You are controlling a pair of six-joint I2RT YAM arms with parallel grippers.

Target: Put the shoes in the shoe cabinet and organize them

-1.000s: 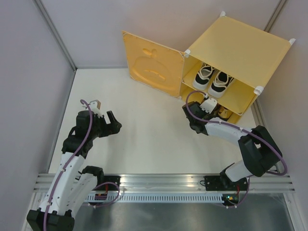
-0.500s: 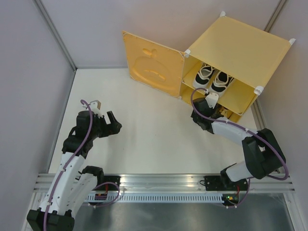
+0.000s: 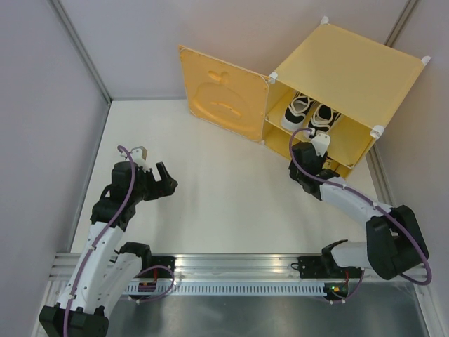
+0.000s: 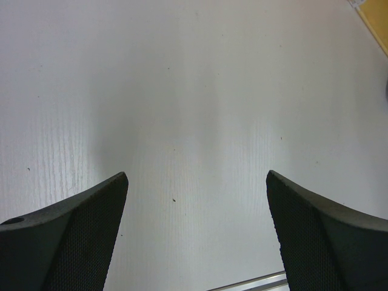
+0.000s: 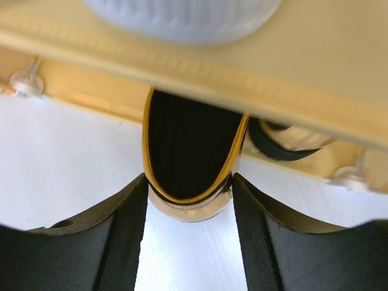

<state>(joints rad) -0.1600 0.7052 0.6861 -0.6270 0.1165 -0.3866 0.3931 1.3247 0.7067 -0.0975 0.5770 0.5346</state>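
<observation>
Sneakers [image 3: 309,114] on shelf [image 5: 254,76], loafers [image 5: 193,151] beneath — cabinet [image 3: 354,67] far right

White table [image 3: 210,182], grey walls [image 3: 42,105], aluminium rail [image 3: 245,264]

Robotics lab test cell, seen from above.
Plain grey partition panels [image 3: 42,105] box in a white table [image 3: 210,196]; two cabled robot arms [image 3: 105,232] are bolted to an aluminium rail [image 3: 238,265] at its near edge, beside a slotted cable duct [image 3: 238,288].
</observation>
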